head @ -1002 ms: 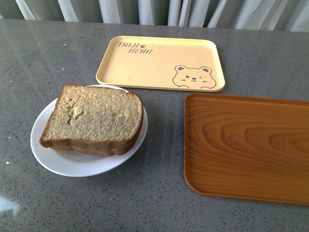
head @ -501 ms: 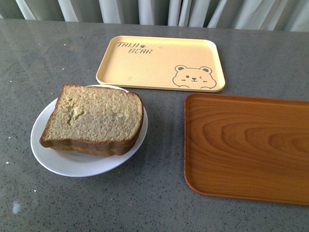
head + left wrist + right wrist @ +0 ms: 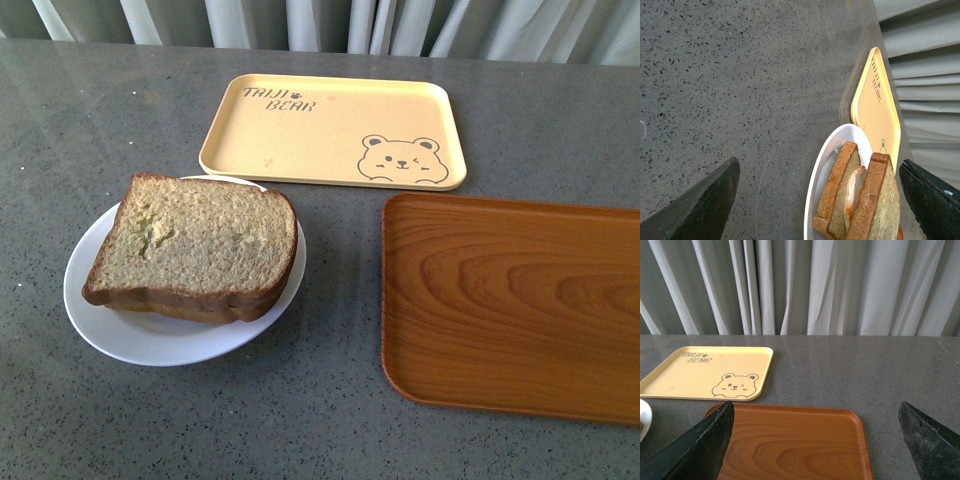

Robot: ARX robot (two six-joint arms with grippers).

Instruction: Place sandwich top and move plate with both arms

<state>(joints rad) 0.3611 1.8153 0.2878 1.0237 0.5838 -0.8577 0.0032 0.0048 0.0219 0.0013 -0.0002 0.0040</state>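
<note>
Bread sits stacked on the plate: the sandwich top lies speckled face up on a lower slice, roughly squared with it, and the white rim shows along the near and left sides. The plate stands on the grey desk at my front left. The beige bear-printed tray lies just behind it, and the wooden tray lies off to the right, apart from the plate and close to the bear tray's near edge. My left hand is spread wide and holds nothing. Its dark fingers frame the plate's edge and the sandwich seen side-on, and the hand touches neither. Between the two slices there is a pale layer that looks like egg white, though I cannot be sure from this angle. My right hand is also spread wide and empty. It is raised over the wooden tray's near part and faces the grey curtains beyond the desk. Neither hand shows in the front view.
</note>
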